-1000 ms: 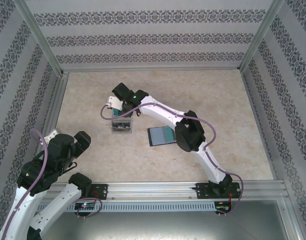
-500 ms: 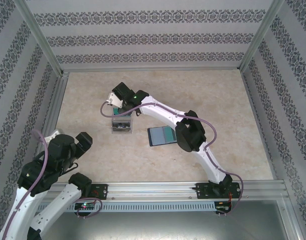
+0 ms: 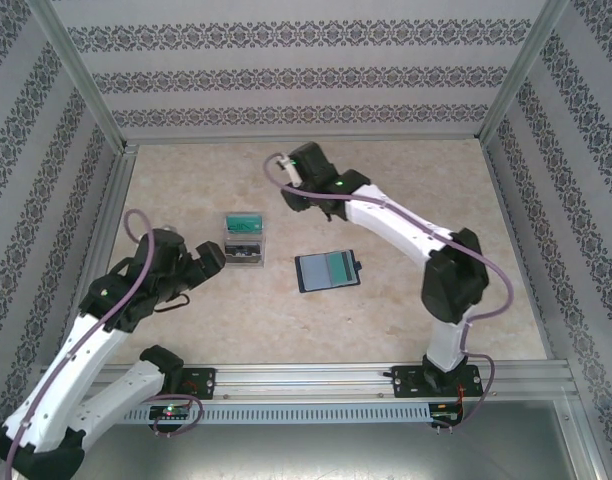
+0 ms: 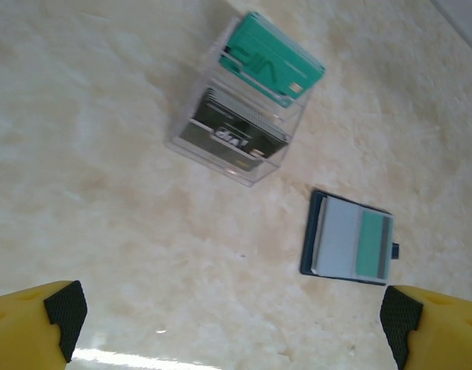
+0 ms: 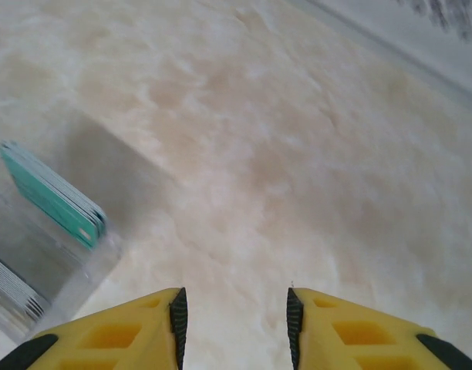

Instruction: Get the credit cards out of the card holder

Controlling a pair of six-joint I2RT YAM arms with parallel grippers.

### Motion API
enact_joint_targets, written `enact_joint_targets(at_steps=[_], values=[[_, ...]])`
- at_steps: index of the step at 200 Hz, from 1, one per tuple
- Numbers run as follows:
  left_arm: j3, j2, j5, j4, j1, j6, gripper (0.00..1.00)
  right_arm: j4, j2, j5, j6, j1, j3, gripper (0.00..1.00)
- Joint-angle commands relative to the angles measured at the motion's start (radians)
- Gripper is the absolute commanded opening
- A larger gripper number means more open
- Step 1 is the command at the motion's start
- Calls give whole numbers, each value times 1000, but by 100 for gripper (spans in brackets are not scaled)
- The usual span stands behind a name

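The card holder (image 3: 328,271) lies open and flat in the middle of the table, also in the left wrist view (image 4: 328,239), with a teal credit card (image 4: 371,245) tucked in its right pocket. More credit cards stand on edge in a clear plastic box (image 3: 244,240): teal ones (image 4: 274,58) at the back and dark grey ones (image 4: 232,139) in front. My left gripper (image 3: 214,258) (image 4: 230,324) hovers wide open just left of the box, holding nothing. Above the bare table, back right of the box, my right gripper (image 3: 294,190) (image 5: 236,327) is open and empty.
Metal-framed patterned walls (image 3: 286,75) enclose the table on three sides. A rail (image 3: 306,380) with the arm bases runs along the near edge. In the right wrist view, the clear box (image 5: 43,262) and its teal cards (image 5: 51,202) sit at the left edge.
My right gripper has lifted off the clear box and swung back and right, leaving the teal cards standing in it. My left arm has reached forward to beside the box.
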Motion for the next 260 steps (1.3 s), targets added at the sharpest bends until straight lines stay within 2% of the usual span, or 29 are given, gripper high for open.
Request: enact_joint_targets(at_steps=[1,25,46,85,106,123,132,144,187,219,260], values=[[-33,74,106,188,-2,22,100,6,-98,-99,160,-45,-150,41],[-48,189,160,325,-47,-9,91,2,-203,-197,218,-107,-298,41],[-21,324,184,407,-111,-20,77,21,-287,-286,259,-161,-428,41],[52,597,233,527,-230,-36,70,50,-359,-383,294,-230,-609,39],[92,708,243,566,-269,-36,69,63,-348,-420,296,-237,-656,34],[110,782,262,603,-284,-43,65,84,-326,-447,300,-240,-683,20],[122,816,275,622,-286,-46,63,88,-309,-450,302,-241,-691,15],[137,858,290,642,-291,-49,60,95,-288,-453,305,-244,-703,13],[213,975,324,655,-305,-40,49,95,-263,-382,297,-251,-736,11],[242,1026,347,667,-306,-36,42,93,-238,-375,287,-253,-743,10],[284,1084,371,661,-306,-24,41,101,-228,-349,294,-253,-758,9]])
